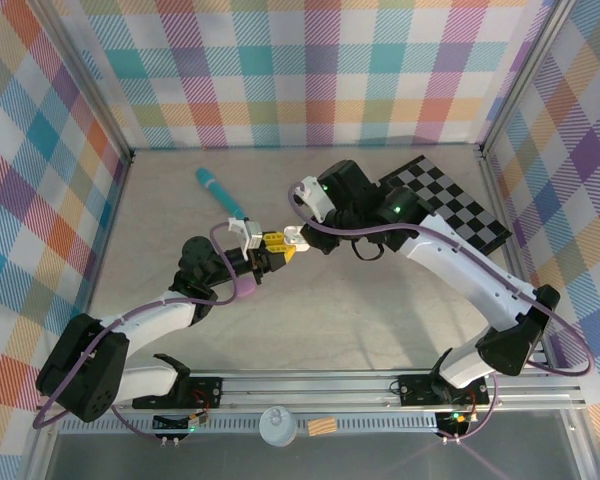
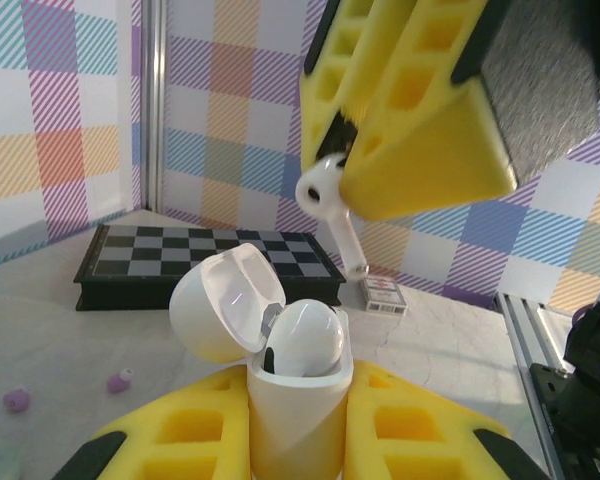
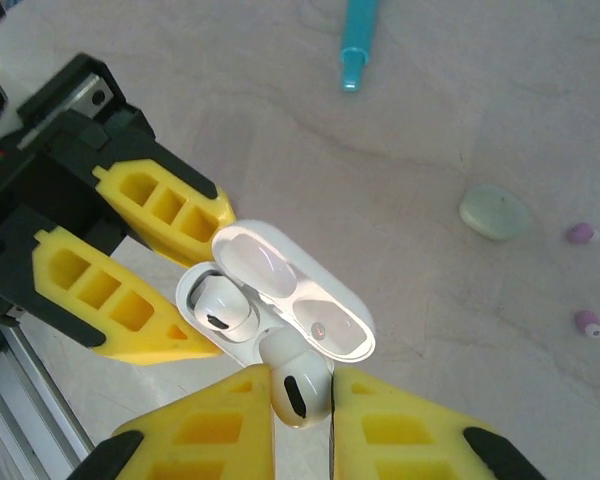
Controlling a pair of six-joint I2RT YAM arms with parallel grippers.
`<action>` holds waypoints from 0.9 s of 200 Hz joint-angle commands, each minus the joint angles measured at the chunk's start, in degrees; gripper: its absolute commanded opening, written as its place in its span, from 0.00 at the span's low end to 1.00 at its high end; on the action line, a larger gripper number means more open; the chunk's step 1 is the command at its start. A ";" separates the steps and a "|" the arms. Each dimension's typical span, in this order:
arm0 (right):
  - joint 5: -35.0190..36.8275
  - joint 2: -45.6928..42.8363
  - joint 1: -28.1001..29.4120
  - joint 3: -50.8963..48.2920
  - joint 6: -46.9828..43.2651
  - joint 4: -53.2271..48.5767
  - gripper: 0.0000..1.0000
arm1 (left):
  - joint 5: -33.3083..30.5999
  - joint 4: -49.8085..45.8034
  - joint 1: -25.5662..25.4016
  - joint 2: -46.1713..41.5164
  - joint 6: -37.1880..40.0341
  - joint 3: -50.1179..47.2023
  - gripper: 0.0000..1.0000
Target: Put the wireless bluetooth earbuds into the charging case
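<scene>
My left gripper [image 2: 300,410] is shut on a white charging case [image 2: 298,400], held upright with its lid [image 2: 223,300] flipped open. One white earbud [image 2: 305,338] sits in a socket of the case [image 3: 270,300]. My right gripper [image 3: 302,400] is shut on a second white earbud [image 3: 298,388], which hangs just above the case's free socket, stem down [image 2: 350,240]. In the top view the two grippers [image 1: 268,247] [image 1: 296,238] meet at mid table. Two tiny purple earbuds [image 3: 580,233] [image 3: 587,322] lie loose on the table.
A teal pen-like stick [image 1: 220,192] lies at the back left. A black checkerboard [image 1: 450,200] lies at the back right, with a small card box [image 2: 380,295] near it. A pale green case [image 3: 495,212] rests on the table and a purple case [image 1: 248,288] sits below the left wrist.
</scene>
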 commanded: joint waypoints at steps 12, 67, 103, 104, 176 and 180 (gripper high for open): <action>0.36 0.46 0.16 0.48 -1.23 -1.21 0.17 | 1.32 3.86 0.77 -0.89 -1.70 1.09 0.13; 1.73 0.87 0.16 -0.40 -1.86 -1.02 0.17 | 1.92 4.58 0.94 -1.12 -2.50 1.23 0.13; 3.00 1.96 0.16 -0.47 -2.49 -0.54 0.17 | 2.38 5.70 0.94 -0.97 -3.02 1.14 0.13; 2.98 1.98 0.16 -0.48 -2.50 -0.53 0.17 | 2.37 5.76 0.94 -0.93 -3.07 1.09 0.13; 2.14 2.09 0.16 -1.21 -2.91 0.60 0.17 | 2.03 6.25 1.03 -1.55 -3.70 0.79 0.13; 2.18 2.09 0.16 -1.42 -4.37 0.70 0.17 | 2.03 6.26 1.03 -1.55 -3.72 0.85 0.13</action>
